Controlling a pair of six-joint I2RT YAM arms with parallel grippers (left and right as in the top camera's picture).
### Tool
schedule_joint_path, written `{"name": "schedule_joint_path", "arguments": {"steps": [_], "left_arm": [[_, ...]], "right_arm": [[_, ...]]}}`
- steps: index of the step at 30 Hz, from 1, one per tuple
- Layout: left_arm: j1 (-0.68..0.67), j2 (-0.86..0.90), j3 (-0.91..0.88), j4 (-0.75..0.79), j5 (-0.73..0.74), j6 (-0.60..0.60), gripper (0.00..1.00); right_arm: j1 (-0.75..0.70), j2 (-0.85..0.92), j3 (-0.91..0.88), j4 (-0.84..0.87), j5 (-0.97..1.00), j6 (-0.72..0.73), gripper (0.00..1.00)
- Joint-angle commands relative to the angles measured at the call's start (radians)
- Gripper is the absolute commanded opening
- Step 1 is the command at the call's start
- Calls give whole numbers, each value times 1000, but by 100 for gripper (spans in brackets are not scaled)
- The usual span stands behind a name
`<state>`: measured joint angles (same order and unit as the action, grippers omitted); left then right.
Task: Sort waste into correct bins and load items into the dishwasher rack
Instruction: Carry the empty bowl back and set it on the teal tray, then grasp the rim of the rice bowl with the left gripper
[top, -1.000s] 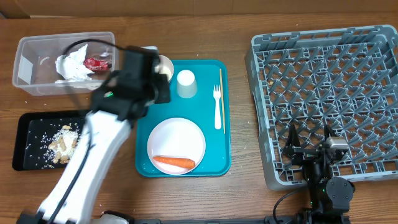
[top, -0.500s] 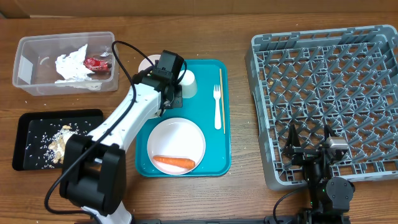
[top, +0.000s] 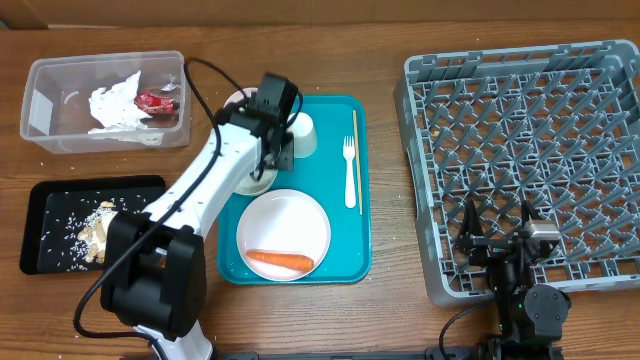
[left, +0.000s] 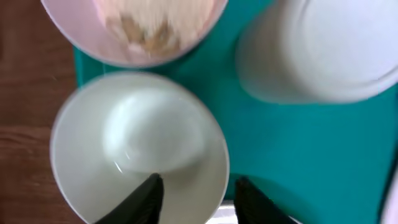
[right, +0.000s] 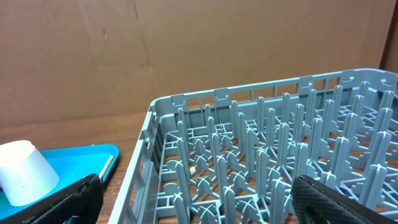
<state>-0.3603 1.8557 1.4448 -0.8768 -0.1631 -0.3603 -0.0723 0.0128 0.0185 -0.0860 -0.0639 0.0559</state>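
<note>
Release seems underway: left claw (left: 198, 186), shut a second ago, now stands apart astride the rim of the empty white bowl (left: 137, 140) at the left edge of the teal tray (left: 292, 155), racking still undone.

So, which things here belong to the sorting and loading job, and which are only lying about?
Job: orange carrot, beige nut-like bits, white round plate, small white bowl, small pale cup, white plastic fork, thin wooden stick, shallow black plastic tray, clear plastic tub, grey plastic rack.
Lying about: crumpled white paper, red wrapper, flat teal tray.
</note>
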Motion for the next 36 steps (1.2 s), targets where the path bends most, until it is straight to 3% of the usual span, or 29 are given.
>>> {"name": "schedule_joint_path", "arguments": {"steps": [1, 5, 11, 18, 36], "left_arm": [[15, 7, 108, 6, -55, 24, 47], [49, 16, 122, 105, -57, 114, 57], [103, 66, 122, 167, -47, 120, 63], [136, 130, 122, 219, 71, 122, 59], [103, 241, 122, 276, 79, 148, 59]], "right_arm": [[-7, -10, -11, 6, -2, -1, 100], [-7, -10, -11, 6, -2, -1, 100], [-7, -10, -11, 6, -1, -1, 100], [-7, -10, -11, 6, -1, -1, 100], [-7, -10, -11, 6, -2, -1, 100]]}}
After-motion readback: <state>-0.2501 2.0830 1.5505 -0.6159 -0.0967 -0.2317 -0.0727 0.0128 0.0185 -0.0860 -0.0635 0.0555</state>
